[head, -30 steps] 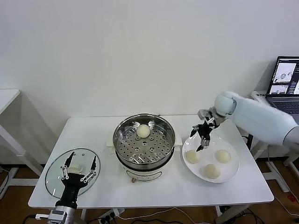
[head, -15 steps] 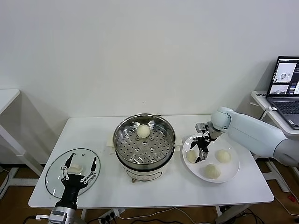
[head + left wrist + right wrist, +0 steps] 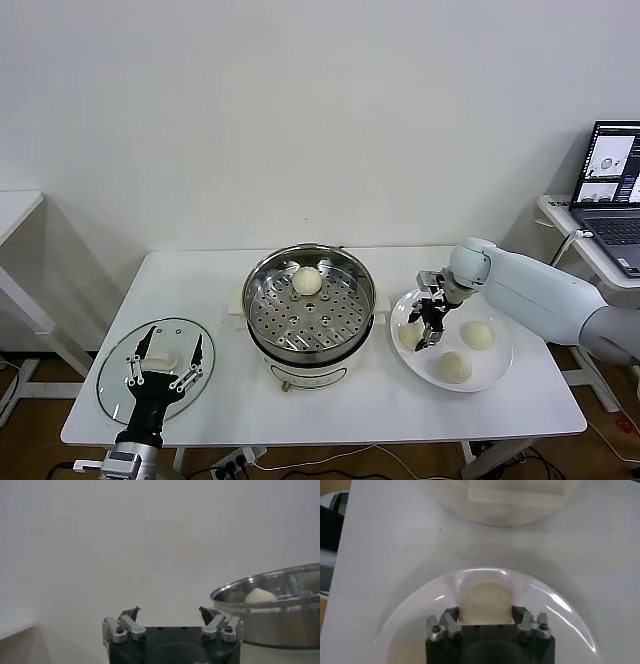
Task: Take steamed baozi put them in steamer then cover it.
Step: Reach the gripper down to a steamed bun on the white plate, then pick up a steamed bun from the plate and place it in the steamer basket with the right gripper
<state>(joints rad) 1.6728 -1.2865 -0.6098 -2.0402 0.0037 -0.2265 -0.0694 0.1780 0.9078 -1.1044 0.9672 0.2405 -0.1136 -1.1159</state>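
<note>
The steamer stands mid-table with one steamed baozi on its perforated floor. To its right, a white plate carries three more baozi. My right gripper reaches down onto the plate's left side and is closing on the leftmost baozi, which fills the gap between its fingers. The other two lie free. The cover lies flat at the table's front left. My left gripper hovers open over it with nothing between its fingers. In the left wrist view the steamer and its baozi show.
A laptop sits on a side desk at the far right. The steamer's white base lies just beyond the plate in the right wrist view. A white wall backs the table.
My right gripper has come down from above the plate onto the leftmost baozi and begun to close around it. The left arm has stayed still.
</note>
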